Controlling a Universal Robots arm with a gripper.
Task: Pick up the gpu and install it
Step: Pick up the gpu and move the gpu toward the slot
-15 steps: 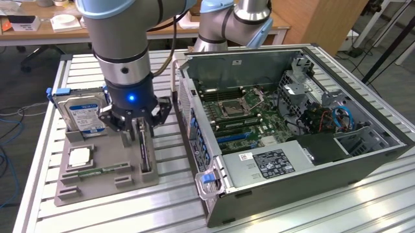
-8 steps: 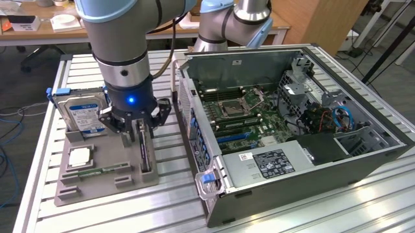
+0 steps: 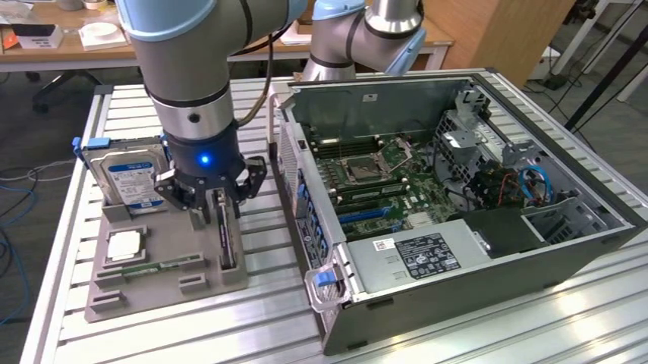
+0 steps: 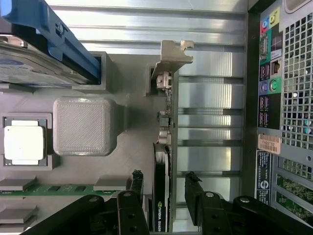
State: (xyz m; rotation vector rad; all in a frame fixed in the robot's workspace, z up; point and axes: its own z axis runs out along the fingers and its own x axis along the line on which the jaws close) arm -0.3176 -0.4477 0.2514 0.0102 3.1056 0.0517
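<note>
The gpu (image 3: 228,246) stands on its long edge in a slot of the grey holder (image 3: 152,292), at the exterior view's left of the computer case (image 3: 456,189). In the wrist view the gpu (image 4: 161,164) is a thin black card with a silver end bracket (image 4: 171,56) at its far end. My gripper (image 3: 224,205) is lowered over the card's middle. My gripper (image 4: 164,183) is open, one black finger on each side of the card, with a gap showing on both sides.
The holder also carries a silver hard drive (image 3: 127,178) with a blue-white label, a processor chip (image 3: 124,245) and a green memory stick (image 3: 152,267). The case lies open with its motherboard (image 3: 375,182) exposed. Its rear panel (image 4: 283,98) is close beside the gpu.
</note>
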